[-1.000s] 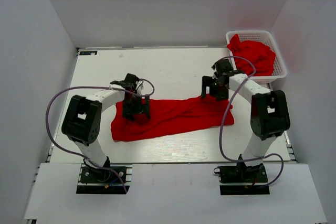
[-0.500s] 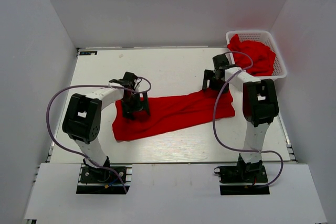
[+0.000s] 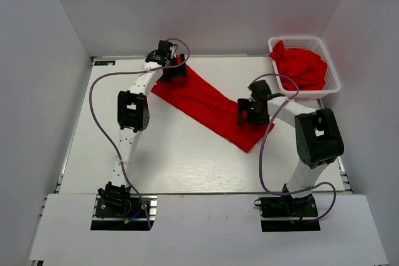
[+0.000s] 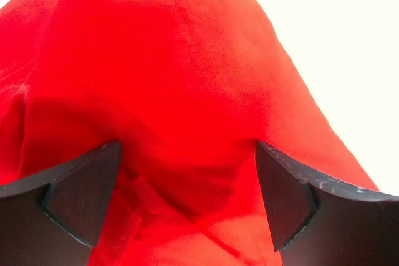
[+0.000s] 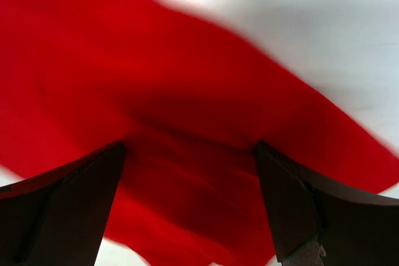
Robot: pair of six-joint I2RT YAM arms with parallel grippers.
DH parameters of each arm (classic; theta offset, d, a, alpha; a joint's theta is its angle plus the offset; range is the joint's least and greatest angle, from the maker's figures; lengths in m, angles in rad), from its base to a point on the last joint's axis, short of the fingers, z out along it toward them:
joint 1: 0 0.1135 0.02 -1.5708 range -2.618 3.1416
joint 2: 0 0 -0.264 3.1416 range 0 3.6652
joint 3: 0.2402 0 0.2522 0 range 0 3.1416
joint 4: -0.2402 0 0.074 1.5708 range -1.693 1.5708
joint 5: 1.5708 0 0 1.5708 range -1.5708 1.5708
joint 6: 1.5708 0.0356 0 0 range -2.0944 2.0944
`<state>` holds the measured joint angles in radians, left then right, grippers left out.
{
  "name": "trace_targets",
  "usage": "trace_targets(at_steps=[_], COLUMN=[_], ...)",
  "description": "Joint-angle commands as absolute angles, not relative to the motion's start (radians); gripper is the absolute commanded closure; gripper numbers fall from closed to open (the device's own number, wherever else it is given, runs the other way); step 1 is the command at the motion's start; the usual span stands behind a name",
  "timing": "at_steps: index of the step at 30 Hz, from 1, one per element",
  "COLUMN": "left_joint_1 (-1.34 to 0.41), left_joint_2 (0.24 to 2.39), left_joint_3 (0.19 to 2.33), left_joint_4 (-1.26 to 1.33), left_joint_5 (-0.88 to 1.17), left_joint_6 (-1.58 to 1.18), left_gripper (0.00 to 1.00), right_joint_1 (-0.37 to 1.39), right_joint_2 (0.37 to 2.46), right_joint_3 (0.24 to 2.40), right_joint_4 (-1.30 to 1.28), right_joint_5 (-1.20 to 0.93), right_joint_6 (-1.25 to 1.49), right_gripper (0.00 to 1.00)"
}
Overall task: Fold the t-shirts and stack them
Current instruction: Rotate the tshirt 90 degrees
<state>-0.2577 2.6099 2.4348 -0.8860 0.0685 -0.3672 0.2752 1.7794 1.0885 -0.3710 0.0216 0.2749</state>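
Observation:
One red t-shirt [image 3: 209,105] lies stretched in a diagonal band on the white table, running from the far left to the near right. My left gripper [image 3: 173,70] is over its far-left end, and in the left wrist view its fingers stand wide apart with the t-shirt [image 4: 174,79] filling the gap; the left gripper [image 4: 187,157] is open. My right gripper [image 3: 252,111] is over the shirt's near-right end. It [image 5: 190,154] is open too, with the t-shirt [image 5: 156,79] blurred under it. More red t-shirts [image 3: 302,66] are heaped in the basket.
A white lattice basket [image 3: 334,74] stands at the far right corner against the right wall. White walls close in the table on the left, back and right. Purple cables loop off both arms above the table.
My left arm swung from the near left to the far left, and the shirt's left end went with it. The shirt turned from lying across to diagonal. The right gripper shifted slightly nearer.

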Motion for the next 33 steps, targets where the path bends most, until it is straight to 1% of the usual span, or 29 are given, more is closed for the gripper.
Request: trace_targets(at_steps=[1,2,3,4,5,6,7,9,10,11,13,16,20,24,27,30,33], left_joint_1=[-0.247,-0.247,-0.247,-0.247,-0.256,-0.265,-0.265,-0.29,-0.29,-0.299,-0.299,-0.31,-0.319,-0.319,-0.319,-0.319,-0.319], left_joint_2=[2.737,2.714,2.714,2.739,2.769,2.839,2.856,2.856,2.847,2.865,2.907,2.907,2.895,2.859,2.768,2.657,2.528], left_joint_3=[2.492,2.388,2.37,2.385,2.473,2.529,2.554,2.501,2.476,2.499,2.537,2.502,2.488,2.487,2.435,2.425,2.378], left_joint_4=[-0.631,-0.439,-0.372,-0.33,-0.293,-0.273,-0.231,-0.084,-0.045,-0.026,-0.026,0.009,0.018,0.02,-0.007,-0.087,-0.1], left_joint_5=[0.155,0.188,0.224,0.263,0.309,0.327,0.346,0.342,0.342,0.321,0.321,0.336,0.336,0.325,0.299,0.221,0.166], left_joint_6=[-0.331,-0.356,-0.391,-0.441,-0.469,-0.492,-0.512,-0.557,-0.604,-0.604,-0.621,-0.644,-0.635,-0.597,-0.537,-0.459,-0.419], left_gripper=[0.0,0.0,0.0,0.0,0.0,0.0,0.0,0.0,0.0,0.0,0.0,0.0,0.0,0.0,0.0,0.0,0.0], right_joint_1=[0.444,0.48,0.511,0.596,0.624,0.65,0.713,0.761,0.785,0.808,0.845,0.87,0.903,0.916,0.913,0.908,0.899], right_joint_2=[1.819,1.833,1.847,1.851,1.859,1.856,1.852,1.852,1.853,1.855,1.893,1.957,2.012,2.008,1.971,1.902,1.849], right_joint_3=[0.997,1.011,1.029,1.032,1.046,1.046,1.048,1.088,1.098,1.12,1.187,1.293,1.345,1.374,1.374,1.387,1.404], right_joint_4=[-0.546,-0.569,-0.621,-0.655,-0.669,-0.675,-0.68,-0.707,-0.71,-0.709,-0.709,-0.7,-0.692,-0.686,-0.692,-0.699,-0.724], right_joint_5=[-0.138,-0.126,-0.136,-0.19,-0.204,-0.259,-0.274,-0.265,-0.284,-0.3,-0.316,-0.351,-0.357,-0.336,-0.307,-0.212,-0.153], right_joint_6=[0.226,0.201,0.165,0.134,0.115,0.092,0.063,0.051,0.032,0.02,0.006,-0.02,-0.008,0.021,0.038,0.075,0.106], right_gripper=[0.09,0.09,0.09,0.09,0.09,0.09,0.09,0.09,0.09,0.09,0.09,0.09,0.09,0.09,0.09,0.09,0.09])
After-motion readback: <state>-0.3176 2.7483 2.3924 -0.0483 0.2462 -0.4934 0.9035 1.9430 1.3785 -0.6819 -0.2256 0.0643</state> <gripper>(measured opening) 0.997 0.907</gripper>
